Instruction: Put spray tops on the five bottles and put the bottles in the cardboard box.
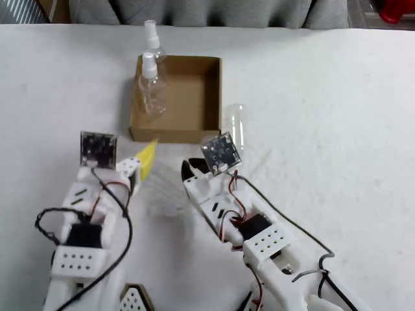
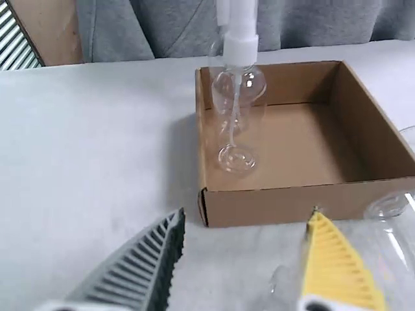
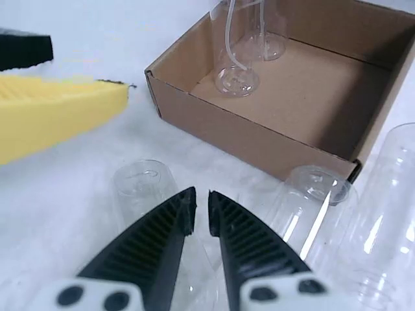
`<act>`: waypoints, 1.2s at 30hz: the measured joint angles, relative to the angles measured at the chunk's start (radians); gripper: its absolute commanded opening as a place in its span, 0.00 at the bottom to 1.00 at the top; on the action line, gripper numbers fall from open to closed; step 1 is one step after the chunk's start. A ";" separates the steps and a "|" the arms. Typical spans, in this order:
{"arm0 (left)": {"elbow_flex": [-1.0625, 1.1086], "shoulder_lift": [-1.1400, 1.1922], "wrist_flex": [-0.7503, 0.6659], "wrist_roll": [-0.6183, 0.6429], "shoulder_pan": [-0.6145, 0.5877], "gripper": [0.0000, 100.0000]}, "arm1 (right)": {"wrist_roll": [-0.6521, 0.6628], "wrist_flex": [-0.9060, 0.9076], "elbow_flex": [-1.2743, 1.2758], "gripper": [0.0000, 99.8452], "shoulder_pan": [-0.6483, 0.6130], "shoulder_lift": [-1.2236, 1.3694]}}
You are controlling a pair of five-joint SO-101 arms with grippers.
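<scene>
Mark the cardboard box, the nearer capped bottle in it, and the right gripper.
cardboard box (image 1: 191,97), high view, bare floor inside.
nearer capped bottle (image 2: 235,110), left wrist view, clear body.
right gripper (image 3: 201,197), right wrist view, gap between the fingertips.

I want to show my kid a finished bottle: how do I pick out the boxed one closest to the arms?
On the white table sits an open cardboard box. Two clear bottles with white spray tops stand along its left wall. Yours is the mid-wall bottle; the far-corner bottle stands behind it.
</scene>
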 measured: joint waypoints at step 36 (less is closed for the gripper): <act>0.196 -0.270 0.321 -0.009 -0.118 0.28 | 0.005 0.334 -0.123 0.02 0.103 -0.227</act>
